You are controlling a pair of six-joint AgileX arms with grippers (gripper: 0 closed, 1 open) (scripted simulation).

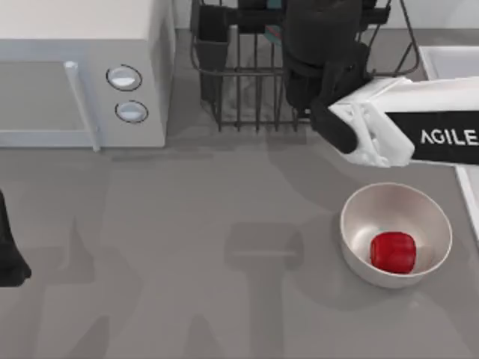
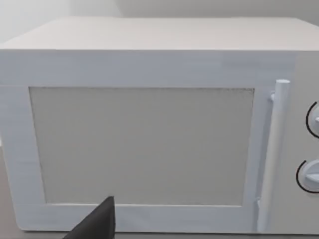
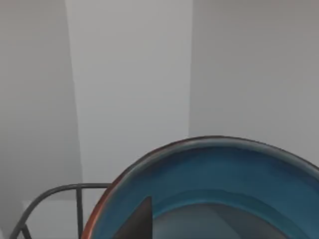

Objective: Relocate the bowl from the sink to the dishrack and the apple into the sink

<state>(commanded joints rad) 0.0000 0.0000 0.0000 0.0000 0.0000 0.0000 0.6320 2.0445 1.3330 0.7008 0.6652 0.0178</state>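
My right gripper (image 1: 318, 52) hangs over the dark wire dishrack (image 1: 239, 90) at the back of the table. It is shut on the teal-blue bowl (image 3: 224, 174), with one dark finger (image 3: 137, 221) inside the orange-red rim. From above, the arm hides most of the bowl (image 1: 274, 31) and just a teal sliver shows between the bars. The red apple (image 1: 393, 251) lies inside a plain white bowl (image 1: 359, 217) at the front right. Part of the pale sink (image 1: 449, 61) shows at the right edge.
A white microwave (image 1: 75, 75) with two dials fills the back left, close in front of the left wrist camera (image 2: 149, 144). My left arm (image 1: 9, 254) is parked at the left edge. A rack wire (image 3: 50, 191) curves beside the held bowl.
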